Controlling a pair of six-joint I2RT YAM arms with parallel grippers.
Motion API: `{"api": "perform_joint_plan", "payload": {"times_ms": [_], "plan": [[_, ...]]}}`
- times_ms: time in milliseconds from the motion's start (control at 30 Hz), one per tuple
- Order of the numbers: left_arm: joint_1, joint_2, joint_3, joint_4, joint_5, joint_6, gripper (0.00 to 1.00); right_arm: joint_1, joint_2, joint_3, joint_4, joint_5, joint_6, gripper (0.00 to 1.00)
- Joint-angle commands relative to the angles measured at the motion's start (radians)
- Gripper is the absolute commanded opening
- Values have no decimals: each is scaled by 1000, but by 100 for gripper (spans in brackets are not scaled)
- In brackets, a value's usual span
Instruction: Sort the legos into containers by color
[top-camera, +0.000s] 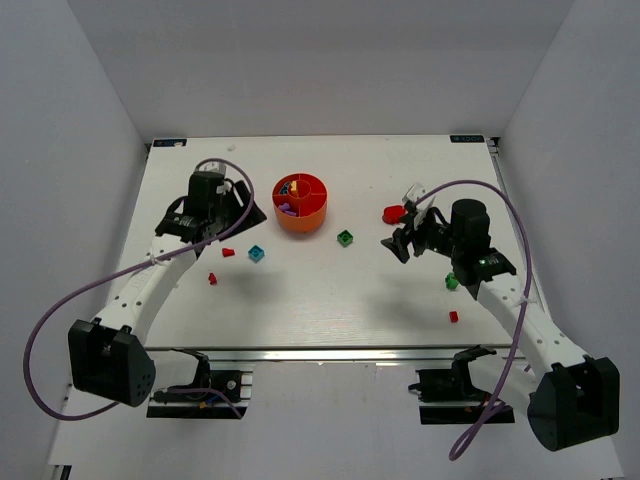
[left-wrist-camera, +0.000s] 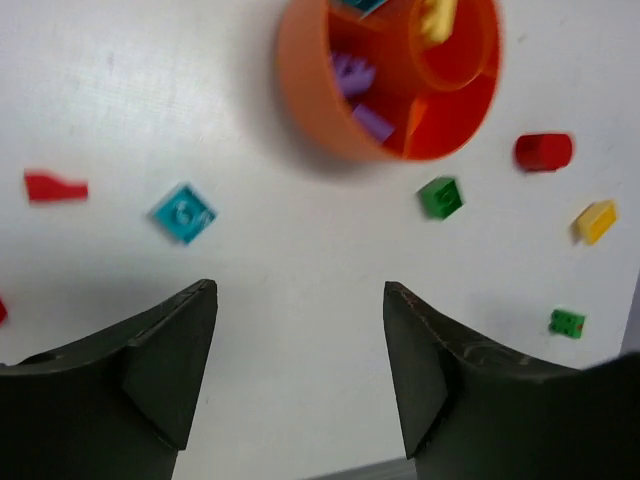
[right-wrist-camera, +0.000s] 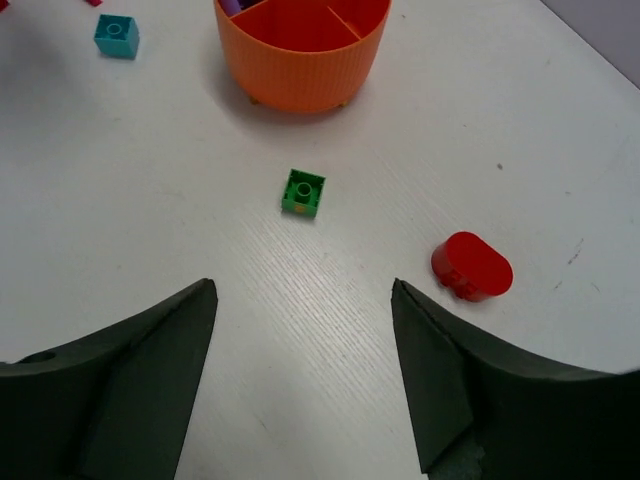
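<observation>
The top camera overlooks the whole table (top-camera: 330, 300) from afar, while both close, downward-tilted wrist cameras share the bowl (right-wrist-camera: 300, 70) and green brick (right-wrist-camera: 303, 192) in their upper frames.

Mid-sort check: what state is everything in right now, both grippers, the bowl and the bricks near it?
Left gripper: open, empty.
Right gripper: open, empty.
Bowl: upright, partly filled.
Purple legos: sorted, inside one bowl compartment.
Yellow lego: inside the central cup.
Cyan lego: loose, outside the bowl.
Green lego: loose, hollow underside up, outside the bowl.
Red rounded piece: loose, outside the bowl.
</observation>
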Motion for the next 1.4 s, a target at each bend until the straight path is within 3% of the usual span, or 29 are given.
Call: {"api": "perform_joint_plan", "payload": {"times_ms": [0,100,200,433,800,1233,1367], "plan": [[5,-68,-119,-63,-41,-59,79,-28,50,89,-40,15,98,75],[-15,-134,-210,-94,-75,-142,81,-54,82,119,-66,0,136,53],[-15,-128,-257,-114,-87,-191,81,-81,78,114,-60,-14,150,47],[-25,57,-247,-54,-109,-256,79,-134,67,106,-60,-55,153,46],[-25,337,-61,-35,-152,-291,77,-170,59,99,-61,-95,147,43],[-25,510,79,-98,-172,-291,74,-207,47,94,-58,-124,149,42],[-25,518,94,-95,-178,-285,66,-213,47,94,-57,-134,150,41]]}}
